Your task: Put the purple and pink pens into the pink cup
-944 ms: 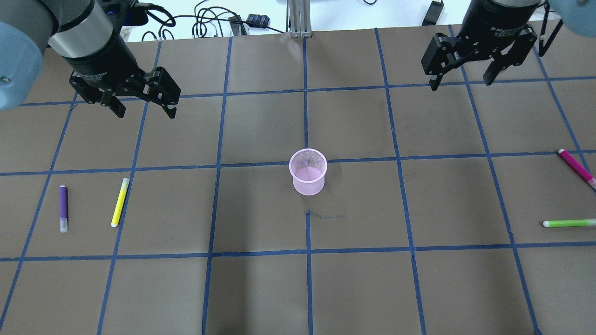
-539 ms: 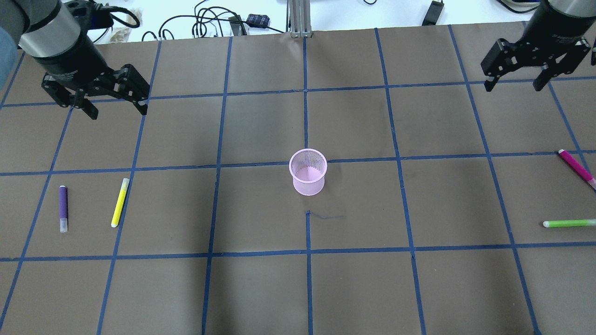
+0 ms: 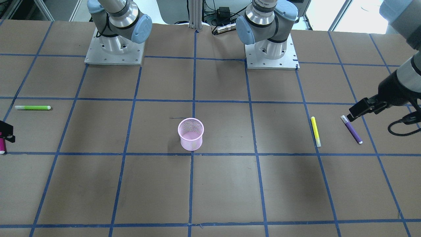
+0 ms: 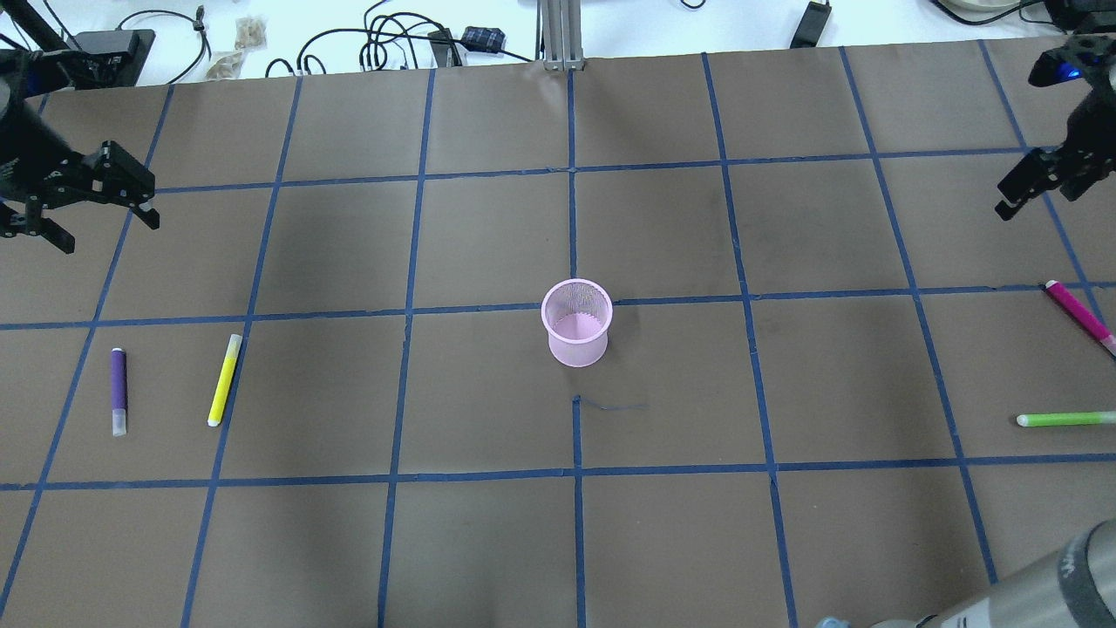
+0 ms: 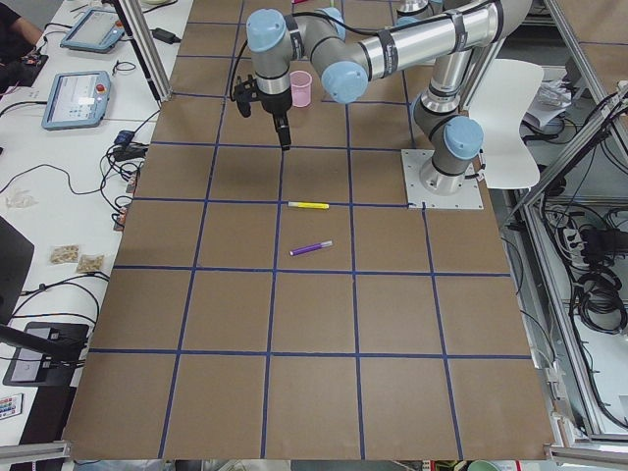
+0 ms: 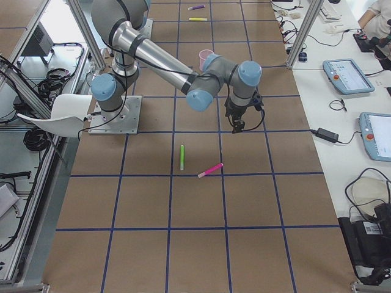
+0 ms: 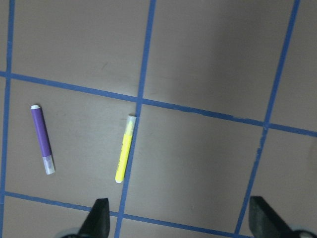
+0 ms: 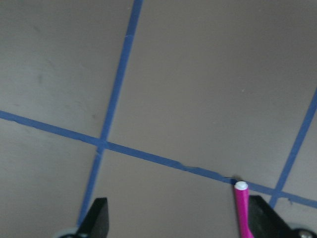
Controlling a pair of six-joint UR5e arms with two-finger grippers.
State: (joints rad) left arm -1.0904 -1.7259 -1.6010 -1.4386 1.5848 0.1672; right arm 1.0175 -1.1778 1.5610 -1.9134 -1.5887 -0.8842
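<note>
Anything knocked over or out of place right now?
Nothing stands out. The cup stands upright and empty; the purple pen, yellow pen, pink pen and green pen lie flat, none touching.

From high behind the robot, the overhead view looks forward and down over the whole desk. The front-facing view looks steeply down from the opposite side, with the arm bases at its top. Both centre the pink cup. The side views look along the desk from high at either end. The wrist cameras look down from close: the left shares the purple pen with the overhead's lower left, the right the pink pen with its right edge.
</note>
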